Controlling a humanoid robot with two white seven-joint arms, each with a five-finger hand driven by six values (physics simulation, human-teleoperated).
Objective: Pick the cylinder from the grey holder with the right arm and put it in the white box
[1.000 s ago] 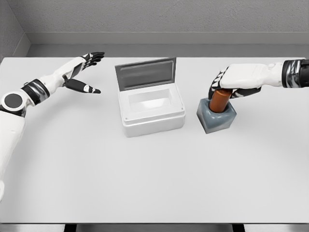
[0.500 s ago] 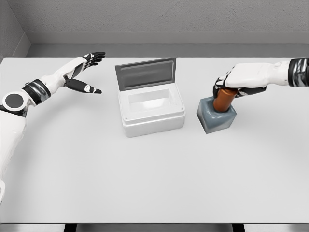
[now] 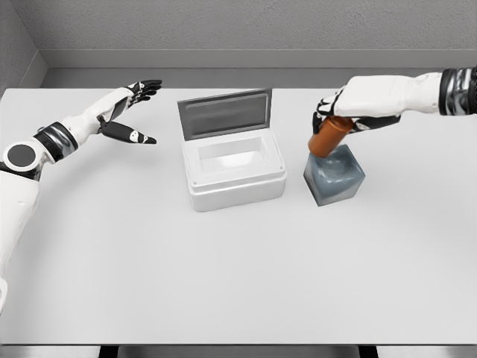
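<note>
My right hand [image 3: 337, 113] is shut on the top of the orange-brown cylinder [image 3: 327, 138]. The cylinder hangs tilted, its lower end leaning left, just above the left rim of the grey holder [image 3: 335, 176]. The holder's hollow shows with nothing in it. To the left stands the white box [image 3: 235, 173], its grey lid [image 3: 224, 113] raised upright at the back and its inside bare. My left hand [image 3: 131, 112] is held open above the table at the far left, well away from the box.
The white table [image 3: 238, 276] stretches out in front of the box and holder. A grey wall [image 3: 238, 30] runs behind the table's far edge.
My right hand has lifted the cylinder up out of the grey holder and tilted it towards the left. The left arm has not moved.
</note>
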